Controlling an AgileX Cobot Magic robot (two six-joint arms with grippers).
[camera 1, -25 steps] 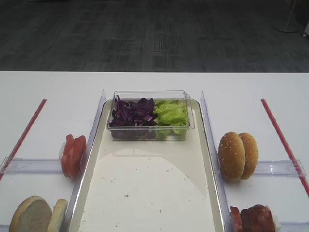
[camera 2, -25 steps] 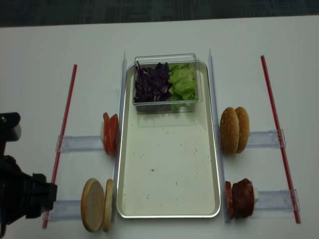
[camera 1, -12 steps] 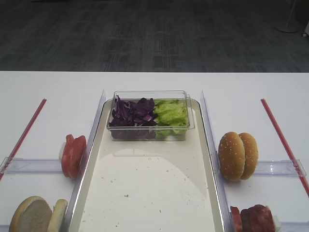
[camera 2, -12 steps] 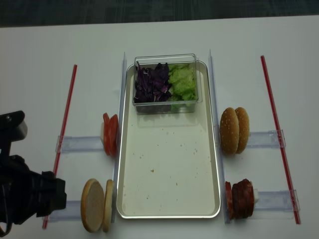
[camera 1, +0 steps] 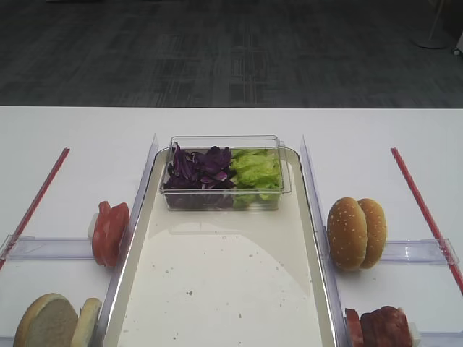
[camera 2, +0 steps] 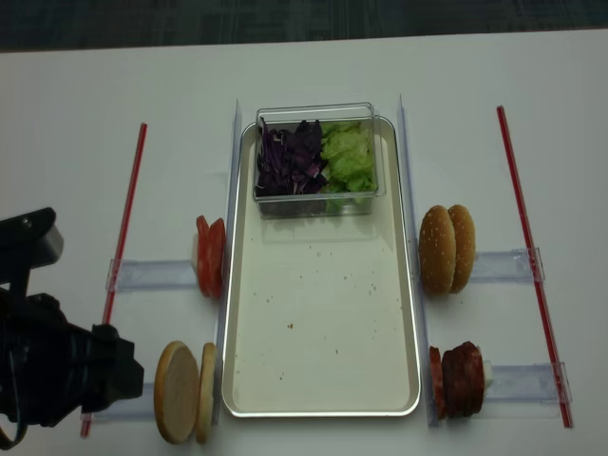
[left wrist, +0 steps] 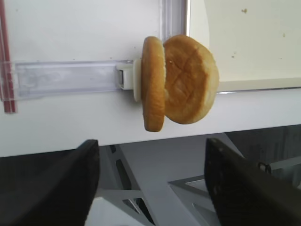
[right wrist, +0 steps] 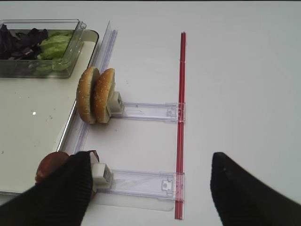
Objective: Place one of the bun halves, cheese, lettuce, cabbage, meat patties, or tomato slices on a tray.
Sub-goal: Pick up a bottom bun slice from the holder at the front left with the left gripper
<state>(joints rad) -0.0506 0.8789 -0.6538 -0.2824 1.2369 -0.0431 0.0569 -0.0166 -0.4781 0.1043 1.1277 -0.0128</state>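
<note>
Exterior high view: the 2 bun halves [camera 1: 54,323] stand on edge left of the tray [camera 1: 224,289].

Left wrist view: the left gripper [left wrist: 150,181], jaws apart and empty, frames them ahead; discs are upright.

Realsense view: your left arm is nearer.

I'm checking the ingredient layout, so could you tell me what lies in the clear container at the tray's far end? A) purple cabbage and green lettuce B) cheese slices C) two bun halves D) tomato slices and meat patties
A: the clear container holds purple cabbage beside green lettuce, resting on the tray.
</note>
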